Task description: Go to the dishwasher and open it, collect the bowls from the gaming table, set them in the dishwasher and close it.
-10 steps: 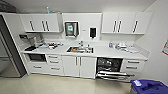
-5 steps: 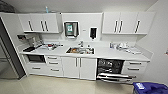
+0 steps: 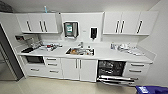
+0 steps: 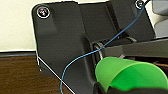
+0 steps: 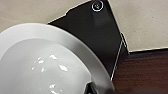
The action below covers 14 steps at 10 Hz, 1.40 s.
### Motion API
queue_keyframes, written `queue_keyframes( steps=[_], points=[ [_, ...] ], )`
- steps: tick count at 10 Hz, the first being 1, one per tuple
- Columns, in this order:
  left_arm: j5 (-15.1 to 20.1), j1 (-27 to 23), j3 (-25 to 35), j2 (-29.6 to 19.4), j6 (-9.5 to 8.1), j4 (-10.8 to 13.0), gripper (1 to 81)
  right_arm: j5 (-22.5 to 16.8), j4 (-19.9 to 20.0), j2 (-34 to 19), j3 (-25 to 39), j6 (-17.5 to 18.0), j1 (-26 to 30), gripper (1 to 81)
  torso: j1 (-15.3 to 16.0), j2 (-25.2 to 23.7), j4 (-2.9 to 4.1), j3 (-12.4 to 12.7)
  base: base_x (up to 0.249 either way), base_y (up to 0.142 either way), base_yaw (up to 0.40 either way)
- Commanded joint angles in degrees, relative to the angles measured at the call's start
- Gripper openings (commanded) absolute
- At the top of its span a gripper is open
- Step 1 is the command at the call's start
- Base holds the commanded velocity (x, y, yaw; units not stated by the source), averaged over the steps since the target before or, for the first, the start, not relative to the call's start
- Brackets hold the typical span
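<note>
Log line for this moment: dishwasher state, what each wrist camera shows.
dishwasher: door down, rack showing | left wrist: green bowl close up | right wrist: white bowl close up | sink: holds items

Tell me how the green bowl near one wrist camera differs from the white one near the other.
The green bowl in the left wrist view is bright green with matte, steep sides; the white bowl in the right wrist view is white, glossy with light reflections, and looks broader and shallower. The green bowl lies tipped on its side, while the white bowl's inside faces the camera. Both are round, and look empty.
</note>
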Motion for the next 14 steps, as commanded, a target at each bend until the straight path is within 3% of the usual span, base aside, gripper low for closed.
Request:
queue_keyframes(
  steps=[1,14],
  points=[
    [2.62,-2.51,0.02,0.1,-0.03,-0.19,1.0,-2.64,-0.5,-0.62,-0.01,-0.2,2.73,1.0,0.01,-0.02,0.0,0.0,0.114,0.0,0.0],
    [2.62,-2.51,0.02,0.1,-0.03,-0.01,1.0,-2.46,-1.99,0.61,-0.1,-0.03,2.29,1.0,0.01,-0.02,0.0,0.02,0.114,0.0,0.0]
  ],
)
